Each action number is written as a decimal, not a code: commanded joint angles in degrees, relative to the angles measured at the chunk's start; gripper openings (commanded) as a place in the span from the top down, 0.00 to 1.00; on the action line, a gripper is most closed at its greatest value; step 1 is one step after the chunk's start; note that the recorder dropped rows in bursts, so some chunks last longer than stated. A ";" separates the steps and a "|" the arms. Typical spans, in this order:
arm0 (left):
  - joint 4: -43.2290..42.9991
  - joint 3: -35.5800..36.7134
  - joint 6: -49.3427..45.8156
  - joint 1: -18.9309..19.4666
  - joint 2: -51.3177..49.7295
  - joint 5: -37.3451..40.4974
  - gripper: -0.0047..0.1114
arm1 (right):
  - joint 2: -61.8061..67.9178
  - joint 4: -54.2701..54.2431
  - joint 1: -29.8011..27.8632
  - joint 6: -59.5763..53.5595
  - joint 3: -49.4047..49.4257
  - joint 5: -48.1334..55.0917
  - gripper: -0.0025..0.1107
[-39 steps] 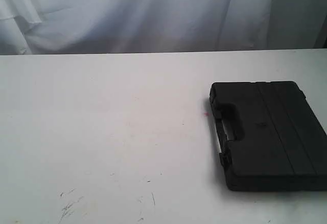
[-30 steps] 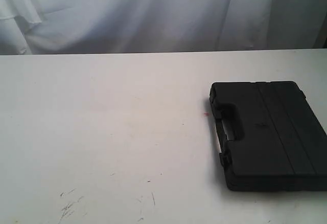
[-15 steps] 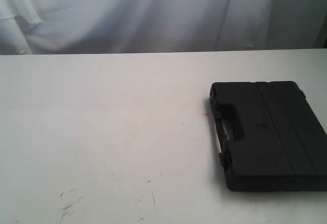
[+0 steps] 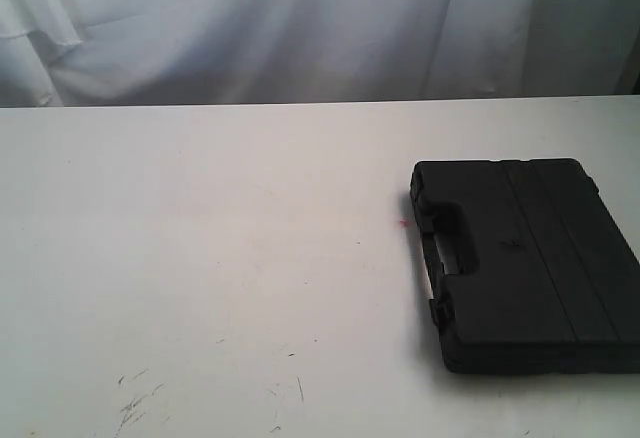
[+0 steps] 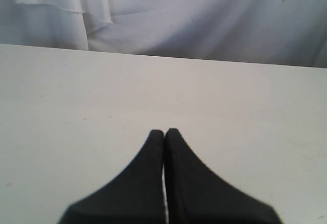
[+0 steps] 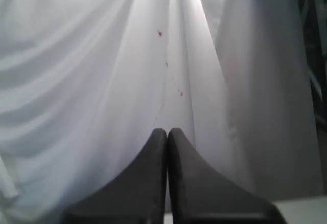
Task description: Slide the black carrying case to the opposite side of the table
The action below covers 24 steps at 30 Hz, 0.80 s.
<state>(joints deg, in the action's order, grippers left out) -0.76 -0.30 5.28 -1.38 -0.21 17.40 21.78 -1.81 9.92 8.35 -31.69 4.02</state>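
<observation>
The black carrying case (image 4: 525, 263) lies flat on the right side of the white table (image 4: 200, 258), its handle facing the middle. Neither arm shows in the exterior view. In the left wrist view my left gripper (image 5: 164, 132) is shut with nothing between its dark fingers, hovering over bare tabletop (image 5: 76, 96). In the right wrist view my right gripper (image 6: 167, 131) is shut and empty, pointing at the white curtain (image 6: 102, 70). The case is out of sight in both wrist views.
A white draped curtain (image 4: 300, 28) hangs behind the table's far edge. Dark scratch marks (image 4: 135, 403) lie near the front left of the tabletop, and a tiny red speck (image 4: 404, 223) sits just left of the case.
</observation>
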 commanded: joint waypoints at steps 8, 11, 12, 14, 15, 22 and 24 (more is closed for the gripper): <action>0.23 0.30 0.15 0.14 0.21 -0.63 0.96 | 29.98 -14.69 -0.28 -8.35 -6.64 41.38 0.98; 0.23 0.30 0.15 0.14 0.21 -0.63 0.96 | 32.74 -15.08 -0.28 -8.35 -6.64 42.35 0.98; 0.23 0.30 0.15 0.14 0.21 -0.63 0.96 | 32.90 -15.43 -0.28 -8.35 -6.64 42.35 0.98; 0.23 0.30 0.15 0.14 0.21 -0.63 0.96 | 33.02 -15.56 -0.28 -8.35 -6.64 42.49 0.98; 0.23 0.30 0.15 0.14 0.21 -0.63 0.96 | 33.02 -15.56 -0.28 -9.28 -6.64 42.25 0.98; 0.23 0.30 0.15 0.14 0.21 -0.63 0.96 | 34.53 -15.56 -0.28 -10.31 -12.98 44.28 0.98; 0.23 0.30 0.15 0.14 0.21 -0.63 0.96 | 36.41 -15.46 0.34 -9.78 -16.03 45.70 0.98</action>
<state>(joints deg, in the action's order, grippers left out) -0.76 -0.30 5.28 -1.38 -0.21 17.40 56.18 -16.88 9.92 -1.45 -44.41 47.95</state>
